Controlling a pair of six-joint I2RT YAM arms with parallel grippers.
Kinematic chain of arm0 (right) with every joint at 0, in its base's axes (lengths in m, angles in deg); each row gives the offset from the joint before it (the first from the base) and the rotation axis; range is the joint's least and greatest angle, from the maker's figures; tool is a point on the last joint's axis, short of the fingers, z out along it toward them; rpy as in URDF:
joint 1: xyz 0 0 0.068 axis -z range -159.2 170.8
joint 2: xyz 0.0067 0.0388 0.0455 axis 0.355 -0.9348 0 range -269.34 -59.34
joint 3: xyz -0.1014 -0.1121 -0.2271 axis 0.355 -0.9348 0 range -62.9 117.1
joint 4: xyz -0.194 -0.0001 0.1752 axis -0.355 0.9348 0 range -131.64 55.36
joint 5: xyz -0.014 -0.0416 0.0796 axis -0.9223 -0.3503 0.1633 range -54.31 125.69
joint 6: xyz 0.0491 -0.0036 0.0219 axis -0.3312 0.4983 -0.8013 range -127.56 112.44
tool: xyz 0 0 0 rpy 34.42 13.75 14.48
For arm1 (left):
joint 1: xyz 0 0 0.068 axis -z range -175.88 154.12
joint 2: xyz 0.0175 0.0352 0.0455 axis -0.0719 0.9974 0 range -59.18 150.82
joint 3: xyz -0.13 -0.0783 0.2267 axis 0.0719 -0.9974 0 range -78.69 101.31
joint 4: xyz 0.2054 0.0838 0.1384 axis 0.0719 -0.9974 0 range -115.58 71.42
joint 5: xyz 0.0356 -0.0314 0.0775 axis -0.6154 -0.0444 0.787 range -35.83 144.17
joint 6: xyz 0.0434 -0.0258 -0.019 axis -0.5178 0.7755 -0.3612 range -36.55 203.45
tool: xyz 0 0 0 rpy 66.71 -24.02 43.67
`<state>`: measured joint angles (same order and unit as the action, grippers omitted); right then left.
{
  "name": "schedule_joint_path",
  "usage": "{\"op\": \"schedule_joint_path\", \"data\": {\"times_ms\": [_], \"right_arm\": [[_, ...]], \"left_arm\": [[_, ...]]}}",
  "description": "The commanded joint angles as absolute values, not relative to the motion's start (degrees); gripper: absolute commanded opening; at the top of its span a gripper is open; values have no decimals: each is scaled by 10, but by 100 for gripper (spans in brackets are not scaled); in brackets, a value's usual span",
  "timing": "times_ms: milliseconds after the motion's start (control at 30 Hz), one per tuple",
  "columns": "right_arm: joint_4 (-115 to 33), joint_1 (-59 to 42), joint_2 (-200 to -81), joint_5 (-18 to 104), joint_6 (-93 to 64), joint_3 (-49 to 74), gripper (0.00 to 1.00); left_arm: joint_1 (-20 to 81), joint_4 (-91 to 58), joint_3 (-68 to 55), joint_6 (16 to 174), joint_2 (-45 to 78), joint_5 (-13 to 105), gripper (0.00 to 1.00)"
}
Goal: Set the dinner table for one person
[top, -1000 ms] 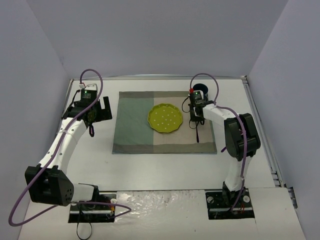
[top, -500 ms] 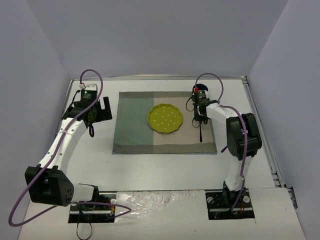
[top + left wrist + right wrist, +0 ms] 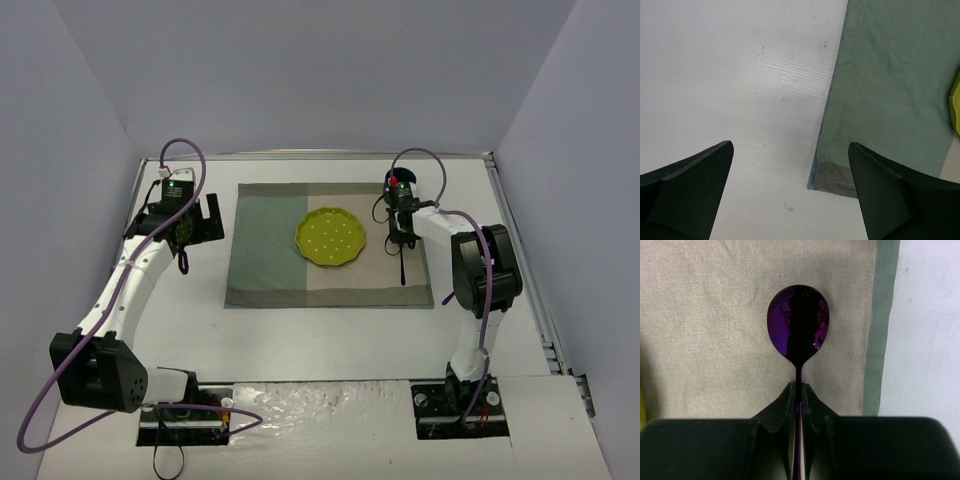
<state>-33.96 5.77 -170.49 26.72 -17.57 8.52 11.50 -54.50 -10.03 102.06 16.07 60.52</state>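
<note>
On the white dinner table (image 3: 330,340) lies a green and beige mat (image 3: 265,250) with a yellow plate (image 3: 331,238) on it. My right gripper (image 3: 399,238) is shut on the handle of a purple spoon (image 3: 401,265), to the right of the plate. In the right wrist view my gripper (image 3: 798,386) pinches the thin handle, and the spoon's bowl (image 3: 798,322) lies low over the beige cloth near its green border. My left gripper (image 3: 185,230) is open and empty above bare table, left of the mat; its wrist view shows it (image 3: 790,145) wide apart near the mat's corner (image 3: 832,180).
A dark blue cup (image 3: 407,181) stands at the mat's far right corner, mostly hidden behind my right wrist. The plate's rim (image 3: 956,105) shows at the right edge of the left wrist view. Grey walls stand around the table. A metal rail (image 3: 525,260) runs along its right side.
</note>
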Motion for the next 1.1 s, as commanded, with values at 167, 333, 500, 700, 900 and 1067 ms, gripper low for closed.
{"op": "schedule_joint_path", "data": {"times_ms": [167,333,500,700,900,1067], "right_arm": [[-350,67,-1704,286,-180,94,21],[-350,71,-1662,283,-185,83,40],[-350,96,-1561,244,-202,43,66],[-355,163,-1467,196,-257,-47,72],[-361,246,-1424,192,-317,-123,73],[-377,279,-1443,214,-332,-142,70]], "left_arm": [[112,-530,-89,1013,154,618,97],[111,-532,-89,1012,154,617,97],[111,-532,-88,1013,151,617,97],[112,-532,-89,1013,144,617,97],[111,-532,-89,1013,140,620,97],[112,-532,-87,1013,141,616,97]]}}
